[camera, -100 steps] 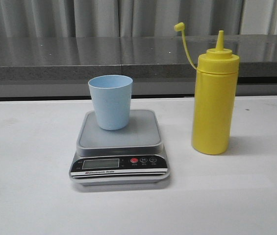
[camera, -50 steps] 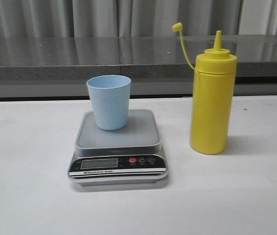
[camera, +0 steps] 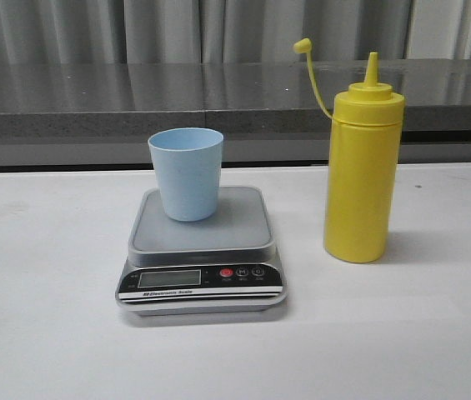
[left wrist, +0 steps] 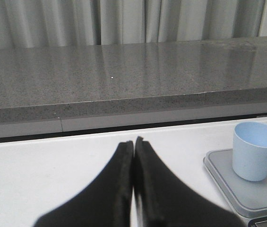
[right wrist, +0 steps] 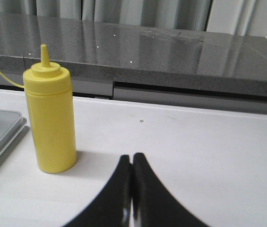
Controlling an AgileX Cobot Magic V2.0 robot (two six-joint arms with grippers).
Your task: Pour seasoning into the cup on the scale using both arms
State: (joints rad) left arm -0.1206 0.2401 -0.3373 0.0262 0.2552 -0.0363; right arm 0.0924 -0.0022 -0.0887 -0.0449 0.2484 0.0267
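Note:
The light blue cup [camera: 187,173] stands upright on the platform of the silver-grey scale [camera: 202,250], near its back left. The yellow seasoning bottle [camera: 362,171] stands upright on the table right of the scale, its cap hanging open on its tether. Neither arm shows in the front view. In the left wrist view my left gripper [left wrist: 133,141] is shut and empty, with the cup [left wrist: 256,151] and scale [left wrist: 246,189] off to its side. In the right wrist view my right gripper [right wrist: 132,157] is shut and empty, apart from the bottle [right wrist: 50,120].
The white table [camera: 43,333] carries only the scale and the bottle. A grey stone ledge [camera: 93,100] runs along the back edge, with grey curtains [camera: 160,29] behind it.
The whole front view has shifted by a few pixels between frames. The cup, scale and bottle keep their places relative to each other.

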